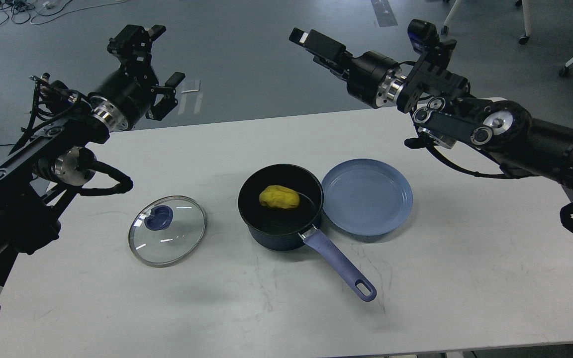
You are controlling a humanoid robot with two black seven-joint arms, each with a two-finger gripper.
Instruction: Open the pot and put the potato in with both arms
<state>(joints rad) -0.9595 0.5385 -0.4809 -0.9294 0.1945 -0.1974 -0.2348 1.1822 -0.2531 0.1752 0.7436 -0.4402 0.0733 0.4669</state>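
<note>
The dark pot (280, 223) with a purple handle (338, 266) stands uncovered at the table's middle. The yellow potato (279, 197) lies inside it. The glass lid (167, 230) with a blue knob lies flat on the table left of the pot. My left gripper (168, 54) is open and empty, raised high over the table's far left edge. My right gripper (316, 49) is open and empty, raised high beyond the table's far edge, well above and behind the pot.
An empty blue plate (366, 199) sits right of the pot, touching it. The white table (465, 278) has bare room at the front and right. Chair legs (525, 25) and cables lie on the floor behind.
</note>
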